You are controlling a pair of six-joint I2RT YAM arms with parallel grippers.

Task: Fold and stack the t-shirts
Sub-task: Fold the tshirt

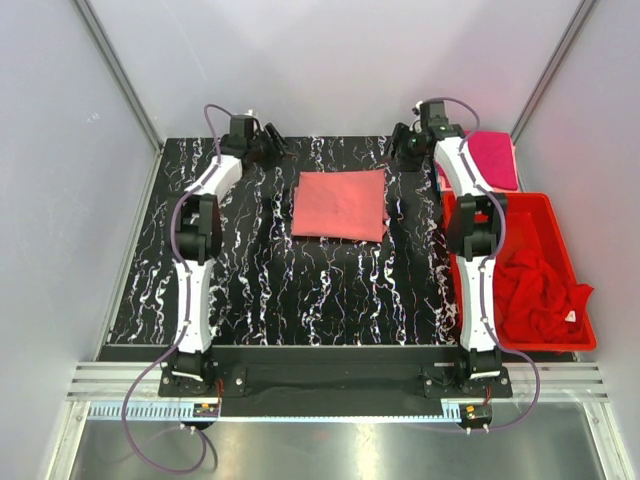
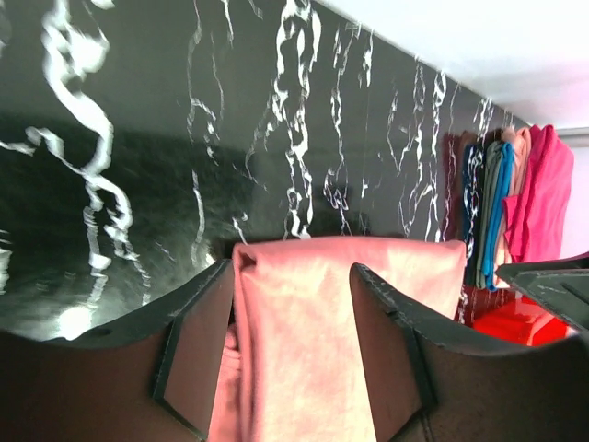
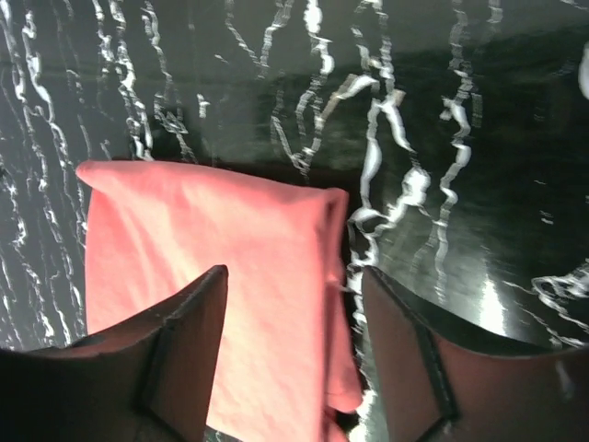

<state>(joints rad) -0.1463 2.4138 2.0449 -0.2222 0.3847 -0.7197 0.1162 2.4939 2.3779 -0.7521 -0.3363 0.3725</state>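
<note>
A salmon-pink t-shirt [image 1: 340, 205] lies folded into a flat rectangle at the back middle of the table. My left gripper [image 1: 272, 148] hovers just past its far left corner, jaws open; in the left wrist view the shirt [image 2: 304, 341] lies below the open gripper [image 2: 290, 272]. My right gripper [image 1: 405, 150] hovers past the far right corner, also open, with the shirt's folded edge [image 3: 230, 267] under it [image 3: 294, 276]. A magenta-pink t-shirt [image 1: 492, 160] lies folded at the back right. A red t-shirt [image 1: 535, 285] lies crumpled in the bin.
A rigid red plastic bin [image 1: 560, 215] stands along the table's right edge, beside the right arm. The black marbled tabletop [image 1: 270, 290] stretches in front of the folded shirt. White walls close in the back and sides.
</note>
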